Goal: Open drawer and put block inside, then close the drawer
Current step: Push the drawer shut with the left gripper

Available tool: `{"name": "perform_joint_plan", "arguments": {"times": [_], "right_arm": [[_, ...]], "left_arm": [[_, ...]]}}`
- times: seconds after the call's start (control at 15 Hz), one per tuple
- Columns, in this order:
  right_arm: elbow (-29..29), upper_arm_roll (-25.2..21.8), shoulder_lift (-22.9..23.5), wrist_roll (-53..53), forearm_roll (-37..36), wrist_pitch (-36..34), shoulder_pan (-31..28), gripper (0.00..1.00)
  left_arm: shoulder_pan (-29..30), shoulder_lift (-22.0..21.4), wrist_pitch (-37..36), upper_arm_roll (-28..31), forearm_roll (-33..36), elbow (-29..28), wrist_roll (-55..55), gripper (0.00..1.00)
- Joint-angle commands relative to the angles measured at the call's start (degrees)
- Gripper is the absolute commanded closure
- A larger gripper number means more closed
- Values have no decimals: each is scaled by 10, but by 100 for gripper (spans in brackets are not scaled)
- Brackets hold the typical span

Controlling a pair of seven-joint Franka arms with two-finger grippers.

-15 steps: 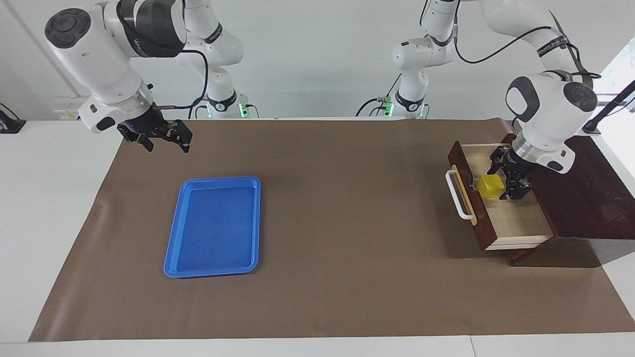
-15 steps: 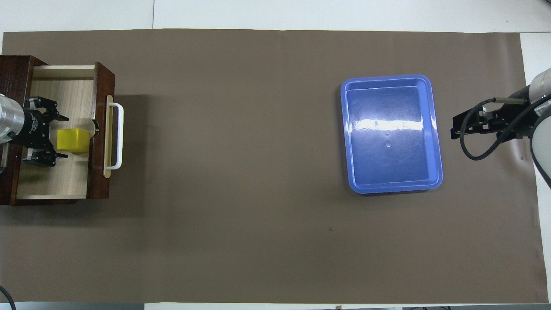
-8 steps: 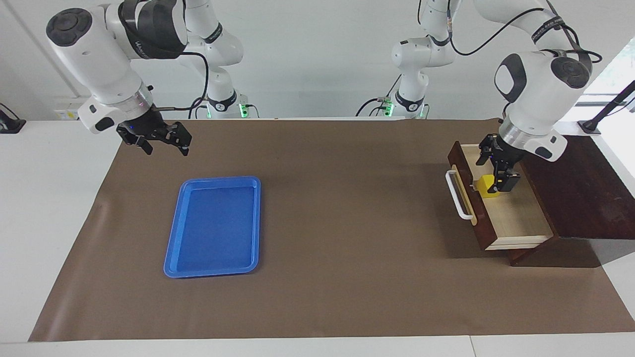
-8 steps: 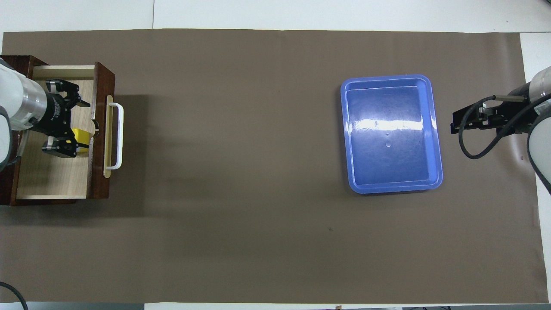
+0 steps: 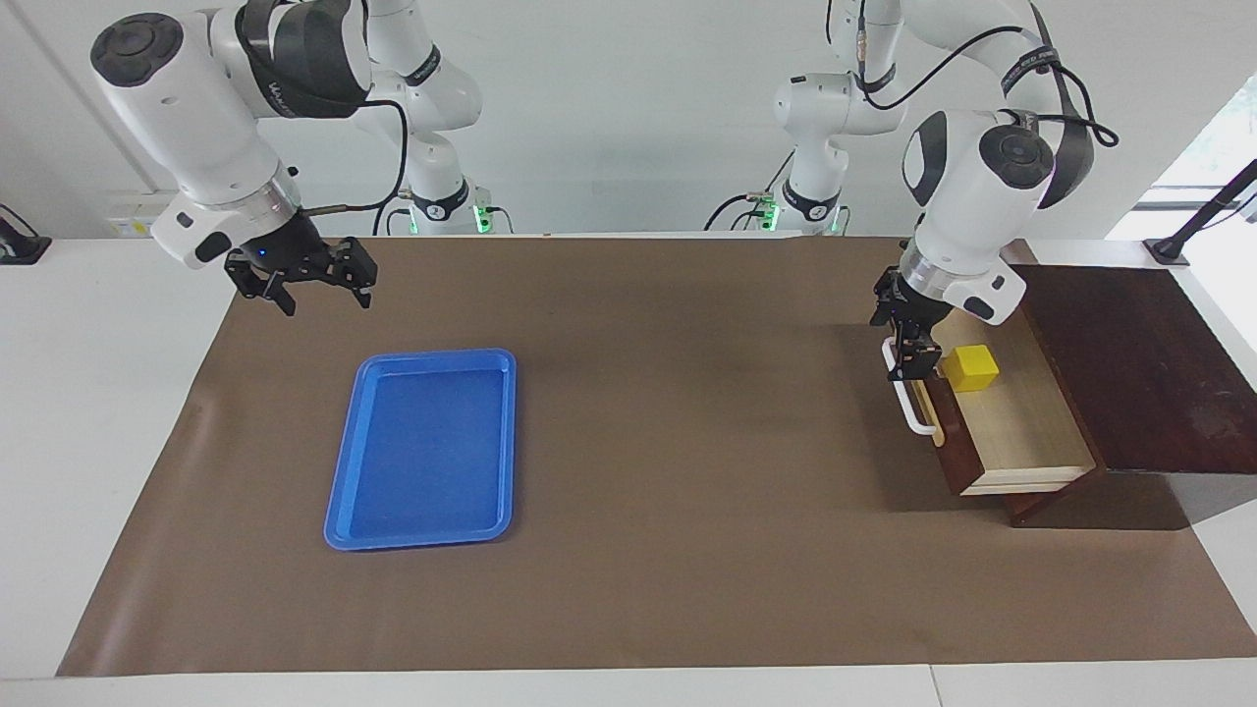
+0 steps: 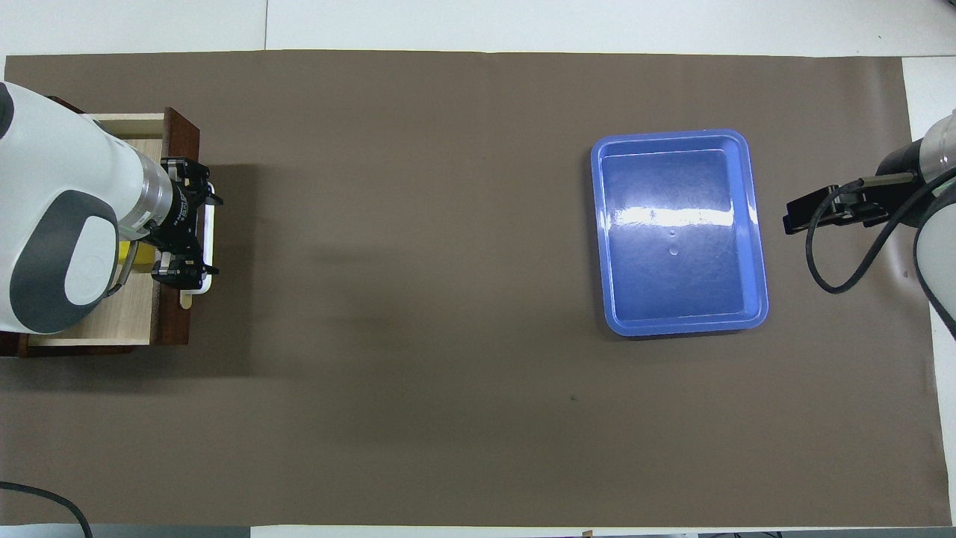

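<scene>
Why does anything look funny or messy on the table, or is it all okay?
Nothing looks wrong. The small yellow cube sits flat in the open pale-wood drawer of the dark brown box. The open left gripper hangs over its white bar handle. The blue rectangular tray lies flat. The open right gripper waits.

Legible text: none confirmed. Right arm (image 5: 295,49) is carrying lettering on black wrist band, too small to read. Left arm (image 5: 992,167) is showing white lettering on black cable strap (image 5: 1031,64), unreadable. Small round mark is showing on each arm base, near green lights, illegible. No labels are showing on other items in either view.
</scene>
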Motion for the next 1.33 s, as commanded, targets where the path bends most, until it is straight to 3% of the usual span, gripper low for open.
{"name": "perform_joint_plan", "arguments": {"times": [0.0,0.73,1.27], "right_arm": [[-15,6,-10,-17,-14,9,-5,0],[-17,7,-11,-39,-29,11,-2,0],[-19,7,-13,-42,-29,10,-4,0]], "left_arm": [[15,-17,23,8,2,-33,9,0],[66,-18,54,10,42,-55,86,0],[145,-20,54,10,52,-59,152,0]]}}
